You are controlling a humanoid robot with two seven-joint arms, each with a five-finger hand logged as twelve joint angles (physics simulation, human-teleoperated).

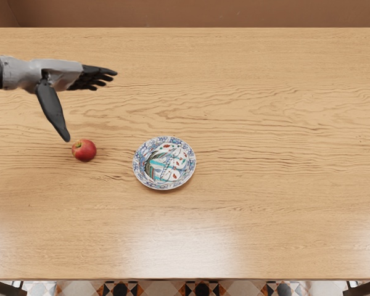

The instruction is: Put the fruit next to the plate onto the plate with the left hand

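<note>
A small red apple [84, 150] lies on the wooden table, a short way left of a round patterned plate [164, 163]. The plate holds nothing. My left hand [80, 92] comes in from the left edge and hovers above and behind the apple, clearly apart from it. Its fingers [98, 76] stretch out to the right, and the thumb [53, 111] points down toward the apple. The hand is open and holds nothing.
The wooden table [265, 111] fills the view, with its far edge at the top and its near edge at the bottom. A patterned floor shows below the near edge.
</note>
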